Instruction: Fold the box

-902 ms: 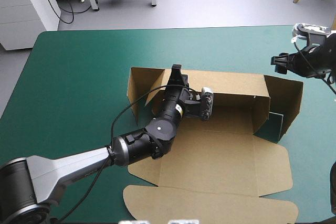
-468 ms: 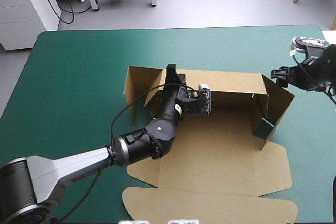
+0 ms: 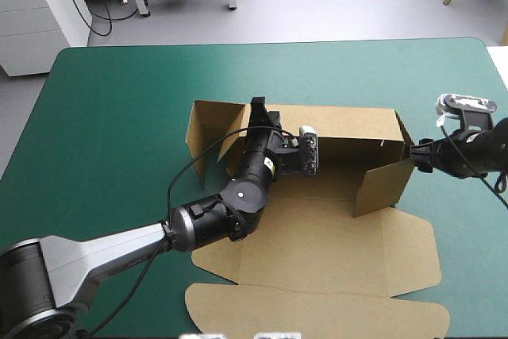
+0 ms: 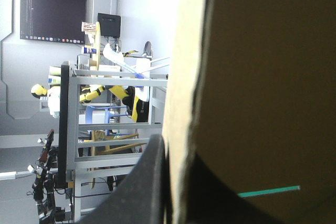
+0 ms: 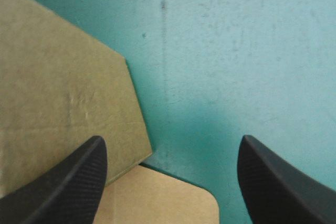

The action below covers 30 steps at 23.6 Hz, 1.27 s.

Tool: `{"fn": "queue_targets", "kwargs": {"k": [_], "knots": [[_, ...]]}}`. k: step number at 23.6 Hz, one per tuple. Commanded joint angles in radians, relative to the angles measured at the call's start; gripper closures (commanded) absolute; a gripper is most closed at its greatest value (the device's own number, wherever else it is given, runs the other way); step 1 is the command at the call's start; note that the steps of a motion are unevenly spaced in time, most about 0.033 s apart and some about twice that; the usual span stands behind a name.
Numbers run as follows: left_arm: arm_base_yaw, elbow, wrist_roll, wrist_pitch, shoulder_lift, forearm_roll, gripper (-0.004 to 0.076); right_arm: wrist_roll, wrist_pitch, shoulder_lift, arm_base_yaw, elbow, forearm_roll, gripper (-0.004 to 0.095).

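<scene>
Raising the walls of the box (image 3: 341, 236) at mid-frame, your left gripper (image 3: 262, 113) pinches its back wall (image 3: 349, 123); your right gripper (image 3: 415, 155), fingers (image 5: 68, 177) spread, meets the right flap (image 3: 382, 186). Next likely needs tucking it inward.

High view: bright, even light on table (image 3: 119, 101); soft shadow inside raised box (image 3: 333, 236) walls. Left wrist view: box face dark against bright room. Right wrist view: soft shadow beside box edge.
</scene>
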Motion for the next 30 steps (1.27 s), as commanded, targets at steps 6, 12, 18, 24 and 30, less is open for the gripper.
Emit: {"fn": "queue_targets", "kwargs": {"k": [6, 12, 18, 24, 30], "knots": [[-0.005, -0.024, 0.007, 0.029, -0.044, 0.012, 0.0734, -0.194, -0.162, -0.153, 0.003, 0.147, 0.190, 0.0352], [-0.005, -0.024, 0.007, 0.029, -0.044, 0.012, 0.0734, -0.276, -0.155, -0.157, 0.003, 0.176, 0.247, 0.0414], [-0.005, -0.024, 0.007, 0.027, -0.044, 0.012, 0.0734, -0.336, -0.115, -0.157, 0.003, 0.176, 0.284, 0.0522], [-0.005, -0.024, 0.007, 0.021, -0.044, 0.012, 0.0734, -0.444, -0.091, -0.157, 0.003, 0.176, 0.284, 0.0527], [-0.005, -0.024, 0.007, 0.018, -0.044, 0.012, 0.0734, -0.535, -0.181, -0.153, 0.003, 0.176, 0.351, 0.0618]]}}
